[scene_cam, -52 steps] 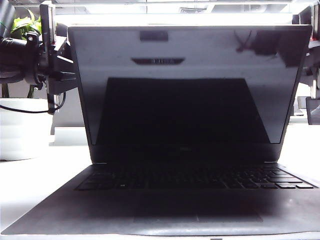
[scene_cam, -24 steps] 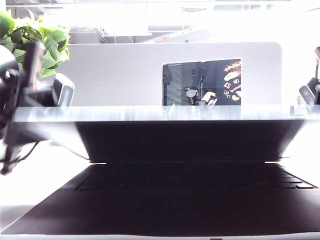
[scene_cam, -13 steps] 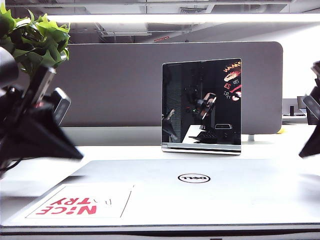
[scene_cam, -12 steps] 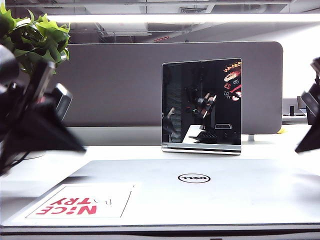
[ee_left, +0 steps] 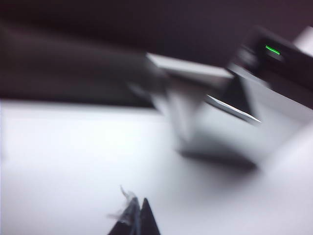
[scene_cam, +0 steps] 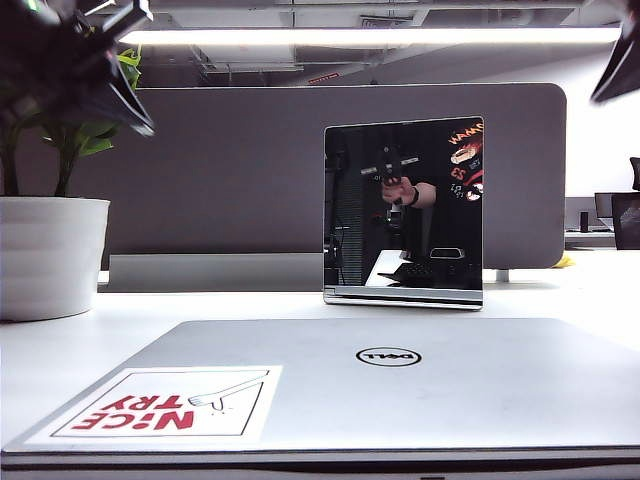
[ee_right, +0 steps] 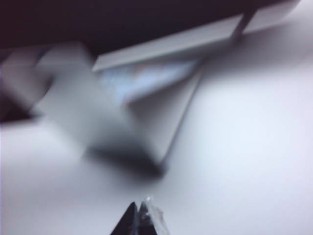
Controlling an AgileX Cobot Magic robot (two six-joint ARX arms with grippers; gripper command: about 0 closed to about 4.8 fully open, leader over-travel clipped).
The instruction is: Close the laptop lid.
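The laptop lid is now lying flat, so closing looks complete; the left gripper and right gripper, fingertips pinched together and empty, are lifting high above the table

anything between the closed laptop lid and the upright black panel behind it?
Nothing: exterior view shows only bare white table between the laptop lid and the black panel. Left gripper and right gripper are raised high.

The exterior view sits low at the table's edge, close to the laptop lid, facing across it. Both wrist views (badly blurred) look down past the left gripper and right gripper at pale tabletop.
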